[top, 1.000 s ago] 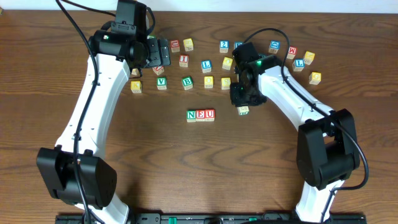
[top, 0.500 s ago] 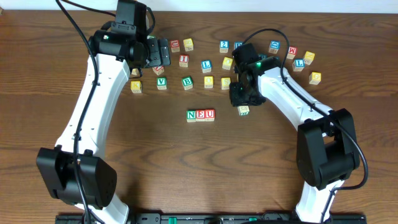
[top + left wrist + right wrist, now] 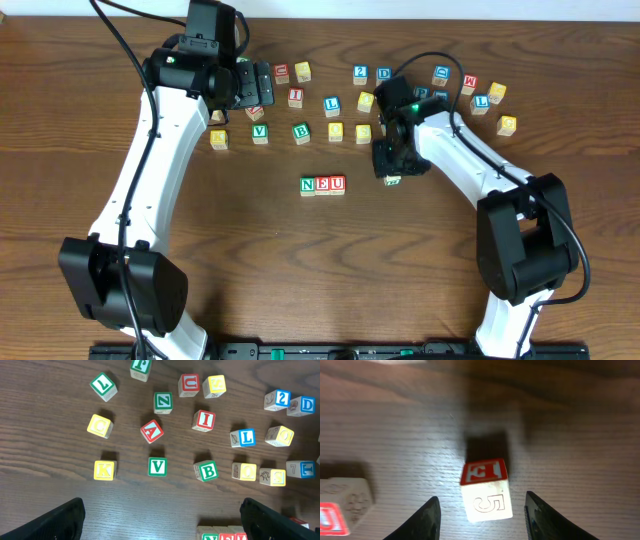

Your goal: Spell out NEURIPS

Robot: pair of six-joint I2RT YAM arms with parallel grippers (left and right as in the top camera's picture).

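The cube (image 3: 486,491) sits on the table (image 3: 250,260) near the right end of the N-E-U row (image 3: 322,185), not touching it. The right gripper (image 3: 481,497), arm bent steeply down, straddles the cube with its fingers parted and clear of it. The left gripper (image 3: 160,507) hangs wide open and empty over loose cubes (image 3: 157,466).

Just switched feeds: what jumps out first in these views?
The short row N, E, U at mid-table stands out. Just right of it, the right tool stands open around a white-topped cube, touching neither side. Loose letter cubes scatter along the far side.
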